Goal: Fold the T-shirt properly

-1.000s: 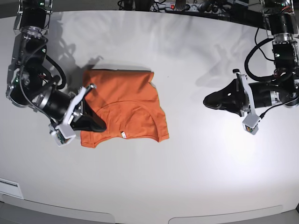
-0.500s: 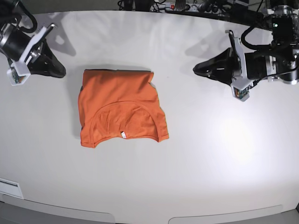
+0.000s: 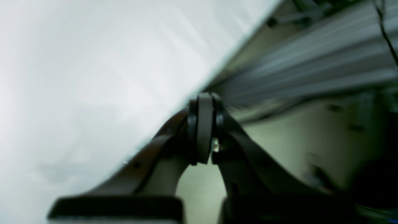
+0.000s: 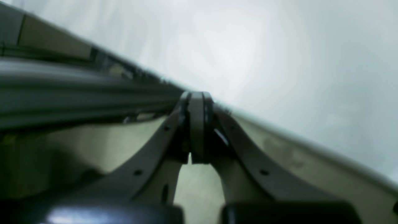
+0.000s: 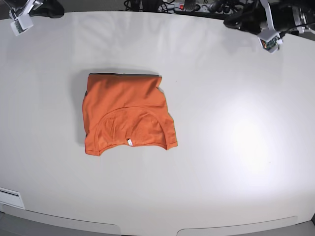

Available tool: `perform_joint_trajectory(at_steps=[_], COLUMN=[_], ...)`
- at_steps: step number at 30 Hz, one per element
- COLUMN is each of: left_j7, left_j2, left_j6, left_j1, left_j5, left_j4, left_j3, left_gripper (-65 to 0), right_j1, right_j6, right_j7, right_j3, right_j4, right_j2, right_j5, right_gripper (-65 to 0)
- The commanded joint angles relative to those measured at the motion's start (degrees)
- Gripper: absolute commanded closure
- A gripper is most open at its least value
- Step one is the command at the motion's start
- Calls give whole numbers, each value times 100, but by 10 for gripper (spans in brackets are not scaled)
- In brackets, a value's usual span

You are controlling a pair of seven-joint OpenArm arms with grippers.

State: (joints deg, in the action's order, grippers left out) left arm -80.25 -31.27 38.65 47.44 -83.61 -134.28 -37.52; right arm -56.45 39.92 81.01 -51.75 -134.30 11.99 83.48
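The orange T-shirt lies folded into a rough square on the white table, left of centre, neckline and small white tag facing up near its front edge. My left gripper is at the table's far right corner, far from the shirt; in the left wrist view its jaws are pressed together and empty. My right gripper is at the far left corner; in the right wrist view its jaws are shut and empty. Neither wrist view shows the shirt.
Cables and a power strip lie beyond the table's back edge. A white label sits at the front left edge. Both wrist views are blurred and show the table edge with a frame rail beyond.
Both arms have pulled back from the shirt to the table's far corners over the last second. The right gripper was at the shirt's left edge a second ago. The shirt has not moved.
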Motion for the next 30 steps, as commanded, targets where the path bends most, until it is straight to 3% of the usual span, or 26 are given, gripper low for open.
perform_joint_trajectory(at_steps=[1, 6, 11, 18, 24, 30], left_j7=[25, 25, 25, 623, 2107, 4509], left_j2=[-44, 219, 514, 560, 560, 669], left_j6=[9, 135, 135, 135, 52, 52], left_j1=[330, 1554, 1864, 1346, 223, -1156], left_j5=[-139, -139, -96, 1062, 2822, 4583], left_j4=[-72, -9, 1191, 3462, 5508, 7493], left_j3=[-33, -26, 402, 1628, 2693, 3626], left_gripper=[0, 0, 0, 0, 0, 0], right_j1=[-225, -732, -750, -411, 308, 1370], right_j6=[8, 8, 8, 8, 8, 8], right_j7=[-101, -101, -101, -1257, -2909, -5016], right_j3=[-35, 234, 1036, 2378, 3394, 4498], right_j4=[-70, 568, 2039, 3713, 5184, 6857], right_j2=[15, 13, 133, 249, 249, 249], right_j5=[152, 152, 146, -1847, -3727, -5698], right_gripper=[0, 0, 0, 0, 0, 0])
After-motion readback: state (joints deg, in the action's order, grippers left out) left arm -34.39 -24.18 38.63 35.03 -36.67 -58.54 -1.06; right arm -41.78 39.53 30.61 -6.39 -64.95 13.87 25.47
